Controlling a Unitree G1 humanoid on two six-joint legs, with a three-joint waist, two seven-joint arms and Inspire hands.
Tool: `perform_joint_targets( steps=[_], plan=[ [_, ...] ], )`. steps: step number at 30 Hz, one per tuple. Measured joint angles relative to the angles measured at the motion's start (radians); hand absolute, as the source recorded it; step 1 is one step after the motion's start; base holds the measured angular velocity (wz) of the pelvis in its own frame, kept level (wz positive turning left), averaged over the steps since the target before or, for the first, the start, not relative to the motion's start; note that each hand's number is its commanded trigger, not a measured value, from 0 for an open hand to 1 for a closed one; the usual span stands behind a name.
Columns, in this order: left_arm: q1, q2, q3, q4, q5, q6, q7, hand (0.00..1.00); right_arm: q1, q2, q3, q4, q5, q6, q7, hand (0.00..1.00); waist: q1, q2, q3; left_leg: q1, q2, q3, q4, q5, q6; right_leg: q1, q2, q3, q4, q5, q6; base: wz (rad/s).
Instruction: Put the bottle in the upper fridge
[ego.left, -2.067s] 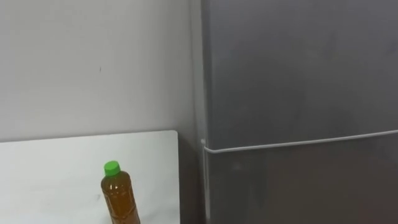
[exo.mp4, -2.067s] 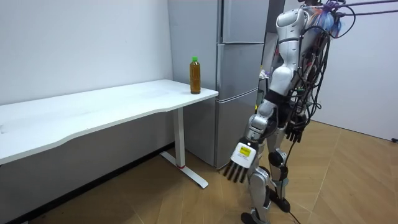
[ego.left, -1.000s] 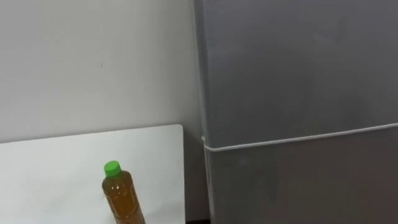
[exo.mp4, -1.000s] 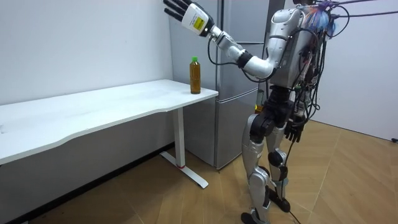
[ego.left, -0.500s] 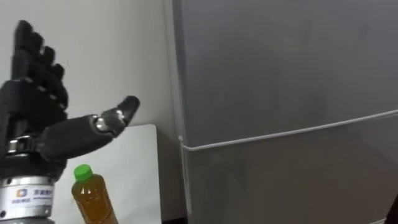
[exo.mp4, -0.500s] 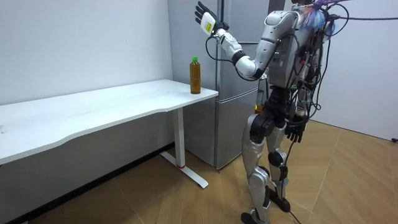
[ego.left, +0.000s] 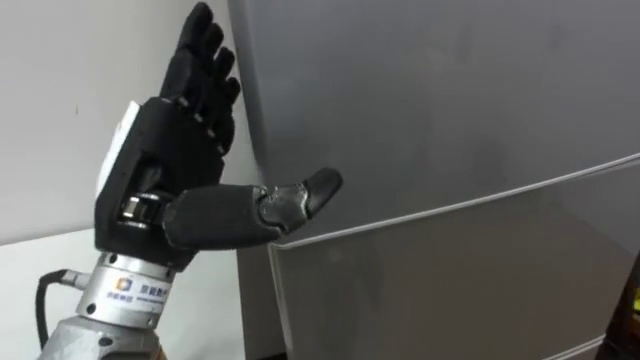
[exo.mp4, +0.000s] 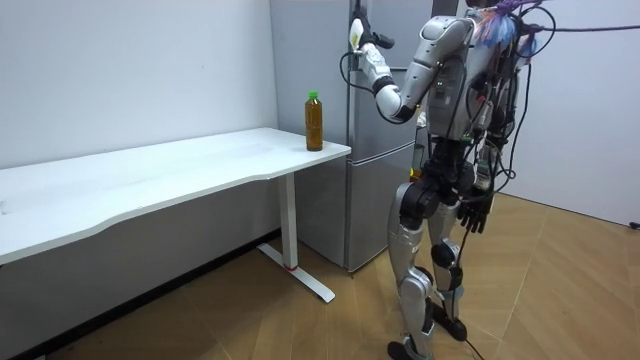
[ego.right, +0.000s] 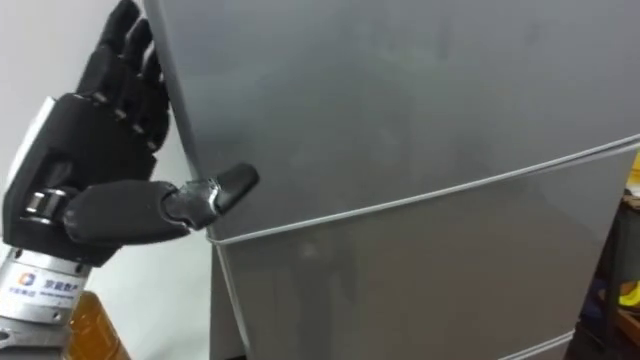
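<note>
Room view: white table (exo.mp4: 150, 175) holds the bottle (exo.mp4: 314, 122), upright beside the fridge (exo.mp4: 375, 170); right hand (exo.mp4: 470, 213) hangs low, state unreadable. Left eye view: left hand (ego.left: 160, 160), flat and spread, at the closed upper door (ego.left: 430, 100) edge. Risk: straight fingers (ego.left: 203, 55) slip off unhooked. Earlier it was short of the fridge.

Overall: bright, even, diffuse in room view; eye views dimmer, greyer.
Source: light falls from above, going by shade beneath things.
Wall (exo.mp4: 130, 70): pale, evenly lit; broad soft shade under table (exo.mp4: 150, 175).
Floor (exo.mp4: 560, 290): mild sheen, shadows soft-edged.
Fridge (ego.left: 450, 120): dull grey front w/ soft cloudy reflections, lower door darker twd its left edge; door seam (ego.left: 480, 200) catches light as thin bright line.
Left hand (ego.left: 170, 170): black, detail mostly sunk in dark; small highlights on thumb (ego.left: 300, 195) & knuckles.
</note>
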Motion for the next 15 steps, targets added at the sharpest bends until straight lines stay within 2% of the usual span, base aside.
perform_joint_targets(
  steps=[7, 8, 9, 10, 11, 12, 15],
  plan=[
    [0.0, -0.002, -0.015, 0.0, -0.08, 0.001, -0.007, 0.0, -0.029, -0.001, 0.034, 0.012, 0.0, 0.026, -0.002, 0.0, -0.005, 0.005, -0.0022, -0.004, 0.0, 0.0, 0.0, 0.0, 0.0, -0.01, 0.0, -0.004, 0.0, 0.001, 0.0, 0.0],
    [0.0, -0.002, -0.015, 0.0, -0.081, 0.001, -0.007, 0.23, -0.03, -0.001, 0.034, 0.012, 0.0, 0.03, -0.002, 0.0, -0.005, 0.005, -0.0022, -0.004, 0.0, 0.0, 0.0, 0.0, 0.0, -0.01, 0.0, -0.003, 0.0, 0.001, 0.0, 0.0],
    [0.0, -0.002, -0.015, 0.0, -0.089, 0.001, -0.007, 0.56, -0.031, -0.002, 0.034, 0.012, 0.001, 0.032, -0.002, 0.0, -0.005, 0.005, -0.0021, -0.004, 0.0, 0.001, 0.0, 0.0, 0.0, -0.01, 0.0, -0.003, 0.0, 0.001, 0.0, 0.0],
    [0.0, -0.002, -0.015, 0.0, -0.099, 0.001, -0.007, 0.56, -0.031, -0.002, 0.037, 0.012, 0.003, 0.032, -0.002, 0.0, -0.005, 0.006, -0.0019, -0.005, 0.0, 0.002, 0.0, 0.0, 0.0, -0.01, 0.0, -0.004, 0.0, 0.001, 0.0, 0.0],
    [-0.001, -0.002, -0.014, 0.0, -0.1, 0.001, -0.007, 0.81, -0.031, -0.002, 0.043, 0.012, 0.004, 0.032, -0.002, 0.0, -0.005, 0.006, -0.0017, -0.005, 0.0, 0.002, 0.0, 0.0, 0.0, -0.01, 0.0, -0.004, 0.0, 0.001, 0.0, 0.0],
    [0.0, -0.002, -0.014, 0.0, -0.1, 0.001, -0.007, 1.0, -0.032, -0.001, 0.045, 0.012, 0.004, 0.033, -0.001, 0.0, -0.005, 0.006, -0.0016, -0.005, 0.0, 0.002, 0.0, 0.0, 0.0, -0.01, 0.0, -0.004, 0.0, 0.001, 0.0, 0.0],
    [0.0, -0.002, -0.009, 0.0, -0.115, 0.003, -0.004, 1.0, -0.035, -0.002, 0.064, 0.012, 0.005, 0.034, -0.001, 0.0, -0.004, 0.009, -0.0002, -0.008, 0.0, 0.002, 0.001, 0.0, 0.0, -0.01, 0.0, -0.004, 0.0, 0.001, 0.0, 0.0]
  ],
)
